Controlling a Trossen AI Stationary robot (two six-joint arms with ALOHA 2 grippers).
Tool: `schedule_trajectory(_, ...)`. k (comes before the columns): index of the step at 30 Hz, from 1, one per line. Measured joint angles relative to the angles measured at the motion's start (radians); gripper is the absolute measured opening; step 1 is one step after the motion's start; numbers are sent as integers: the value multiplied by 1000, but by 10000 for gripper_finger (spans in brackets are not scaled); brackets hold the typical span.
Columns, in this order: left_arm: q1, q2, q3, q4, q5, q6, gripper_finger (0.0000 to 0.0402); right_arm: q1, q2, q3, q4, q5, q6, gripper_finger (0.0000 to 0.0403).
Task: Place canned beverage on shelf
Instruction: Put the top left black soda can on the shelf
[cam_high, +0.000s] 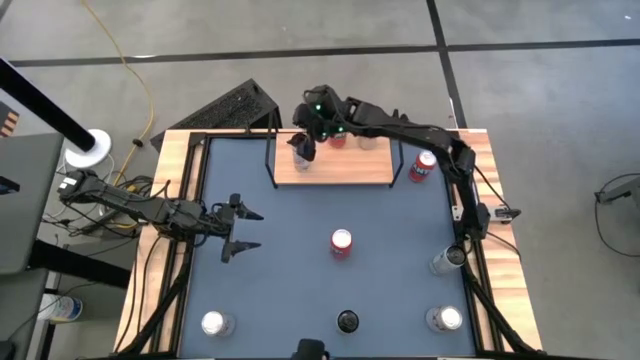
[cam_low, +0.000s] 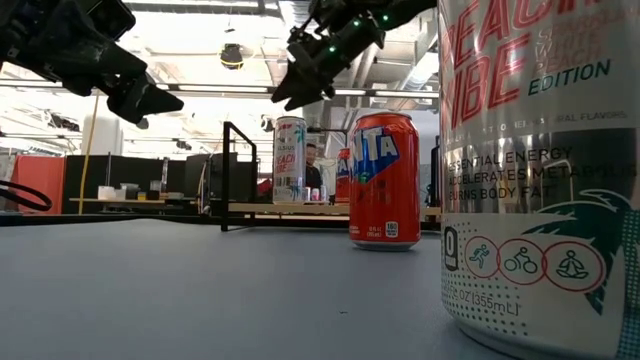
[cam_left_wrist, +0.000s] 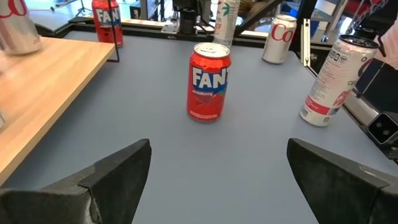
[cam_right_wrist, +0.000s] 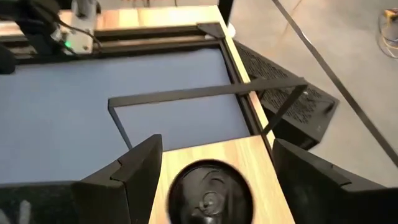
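The shelf (cam_high: 332, 165), a light-wood board on a black wire frame, stands at the table's far middle. A tall slim white can (cam_low: 290, 160) stands upright on its left end; its dark top shows in the right wrist view (cam_right_wrist: 208, 196). My right gripper (cam_right_wrist: 216, 144) hovers just above that can, open, its fingers apart on either side of the top and clear of it; in the low view the gripper (cam_low: 310, 70) is above the can. A red can (cam_high: 338, 138) also stands on the shelf. My left gripper (cam_high: 245, 228) waits open and empty at the table's left.
A red Fanta can (cam_high: 341, 242) stands at mid-table, facing my left gripper (cam_left_wrist: 219, 146). Another red can (cam_high: 423, 165) stands right of the shelf. Silver cans stand at the right edge (cam_high: 445, 262), near right (cam_high: 445, 318) and near left (cam_high: 213, 322); a white-silver can with a dark top (cam_high: 347, 321) stands near middle.
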Motion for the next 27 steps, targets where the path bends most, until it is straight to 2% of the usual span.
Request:
schedule_trajectory(6, 0, 0, 0, -24, 0, 0, 364, 31, -15, 0, 2, 29, -24, 290)
schedule_trajectory(17, 0, 0, 0, -25, 0, 4, 364, -10, -25, -3, -91, 28, -15, 290)
schedule_trajectory(23, 0, 0, 0, -24, 18, 22, 364, -10, -67, -125, 97, 26, -4, 290)
schedule_trajectory(27, 0, 0, 0, -26, 25, 22, 364, -9, -143, -267, 247, 29, 1, 290)
